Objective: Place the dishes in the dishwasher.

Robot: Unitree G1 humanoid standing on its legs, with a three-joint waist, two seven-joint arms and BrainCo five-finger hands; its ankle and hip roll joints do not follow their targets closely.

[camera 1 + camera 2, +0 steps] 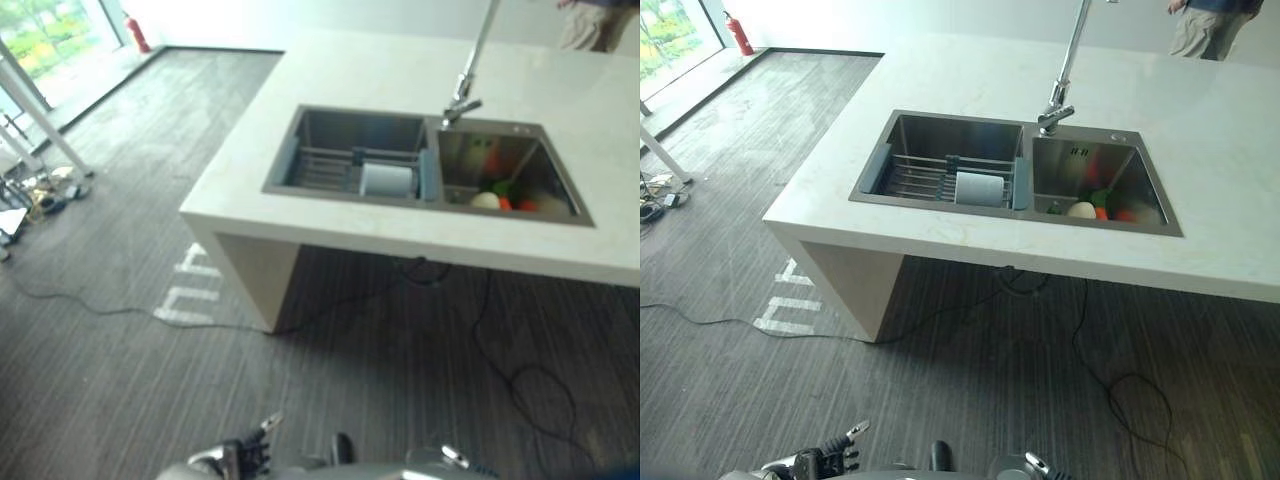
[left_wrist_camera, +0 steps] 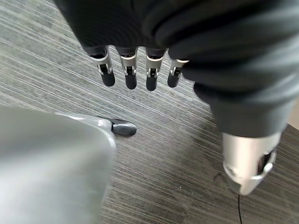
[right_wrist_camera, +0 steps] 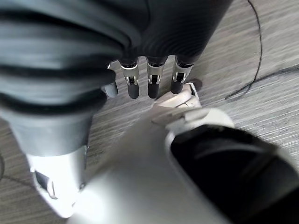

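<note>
Your left hand (image 2: 140, 42) and right hand (image 3: 140, 51) both hang over the floor (image 1: 120, 380) with fingers (image 2: 130, 74) straight and holding nothing. The dishes sit well ahead of you: a white plate (image 1: 980, 188) stands in the rack (image 1: 925, 175) in the left basin of the sink (image 1: 940, 125), set in the pale surface (image 1: 970, 80), with vegetables (image 1: 1095, 205) in the right basin.

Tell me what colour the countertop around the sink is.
The countertop is off-white, almost cream; right eye view shows it best.

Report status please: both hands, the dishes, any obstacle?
Left hand and right hand open, hanging empty above grey striped floor. White dish stands in sink rack. Nothing blocking.
</note>
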